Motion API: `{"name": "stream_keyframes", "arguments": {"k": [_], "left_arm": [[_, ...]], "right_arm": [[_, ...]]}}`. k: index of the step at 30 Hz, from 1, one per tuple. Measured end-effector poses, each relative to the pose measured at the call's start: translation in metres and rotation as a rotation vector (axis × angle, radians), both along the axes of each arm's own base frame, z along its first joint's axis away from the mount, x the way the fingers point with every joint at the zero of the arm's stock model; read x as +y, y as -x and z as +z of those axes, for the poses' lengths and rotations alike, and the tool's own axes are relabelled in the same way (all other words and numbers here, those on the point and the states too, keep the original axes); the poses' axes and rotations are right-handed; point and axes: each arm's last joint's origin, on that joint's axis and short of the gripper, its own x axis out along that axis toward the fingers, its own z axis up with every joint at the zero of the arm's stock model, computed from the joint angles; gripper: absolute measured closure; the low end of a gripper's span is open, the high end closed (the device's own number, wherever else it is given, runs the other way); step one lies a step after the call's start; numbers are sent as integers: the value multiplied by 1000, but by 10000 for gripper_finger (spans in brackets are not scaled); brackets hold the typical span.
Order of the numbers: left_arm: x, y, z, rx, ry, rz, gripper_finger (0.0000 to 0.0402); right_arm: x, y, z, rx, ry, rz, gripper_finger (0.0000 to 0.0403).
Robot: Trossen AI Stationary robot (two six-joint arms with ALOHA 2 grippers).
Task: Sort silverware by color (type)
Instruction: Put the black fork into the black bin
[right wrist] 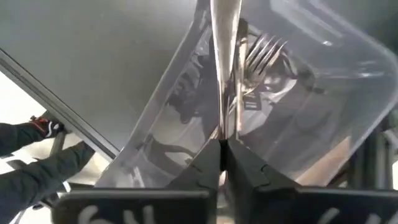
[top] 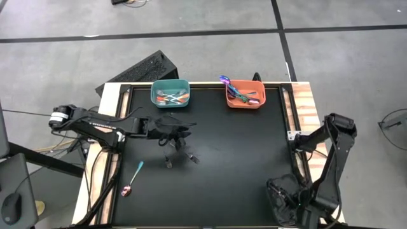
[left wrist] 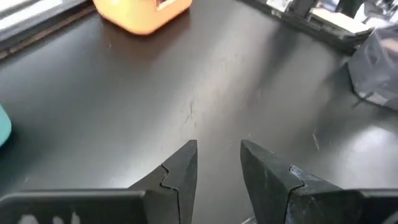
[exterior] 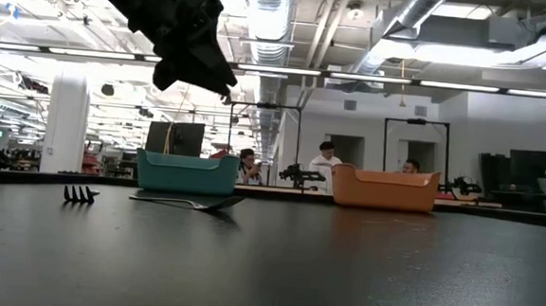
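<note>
Currently your left gripper hangs above the black table top with its fingers spread and nothing between them. Straight ahead of those fingers, well apart, stands the orange bin; the edge of the teal bin shows off to one side of them.

Your right gripper has its fingers pressed together on a shiny metal handle, which runs straight out from the fingertips. Just beyond the fingertips lies a clear plastic container with a silver fork inside it.

Loose silverware noted on the table:
- A teal-handled spoon with a purple-pink bowl lies flat, well behind the left fingers, near the table's left edge.
- Two small dark pieces lie just below the left fingers; from table height one shows as a row of fork tines and the other as a flat dark utensil.
- The teal bin holds whitish and orange handles; the orange bin holds purple-bowled spoons, one leaning over its rim.

Surface: matt black, lightly scratched, with pale wooden borders. Grey floor with dark seams surrounds the table. Beyond the bins, the room shows white pillars, ceiling ducts and several people in the distance.
</note>
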Motion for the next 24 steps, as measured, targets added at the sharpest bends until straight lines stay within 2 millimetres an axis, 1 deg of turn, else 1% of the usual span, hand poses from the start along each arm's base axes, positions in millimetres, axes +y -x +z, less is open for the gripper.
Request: {"name": "stream_keyframes", "arguments": {"k": [3, 6, 10, 13, 15, 18, 20, 24], "left_arm": [[2, -1, 0, -10, 11, -6, 292], [3, -2, 2, -39, 17, -10, 292], [3, -5, 4, -66, 11, -16, 292], [2, -6, 3, -67, 14, -36, 292], [2, -10, 3, -90, 11, -51, 292], [1, -13, -2, -74, 23, -77, 292], [0, -17, -4, -86, 33, -96, 292], [0, -25, -13, -54, 57, -118, 292]], "right_arm": [[3, -1, -3, -4, -6, -12, 335], [1, -3, -2, -25, -2, -23, 299], [-6, -5, 7, -107, 13, -36, 254], [-16, -8, 12, -156, 63, -50, 229], [-24, -10, 18, -200, 90, -67, 219], [-39, -18, 29, -295, 127, -104, 213], [-48, -25, 36, -366, 137, -111, 213], [-68, -39, 51, -465, 153, -105, 220]]}}
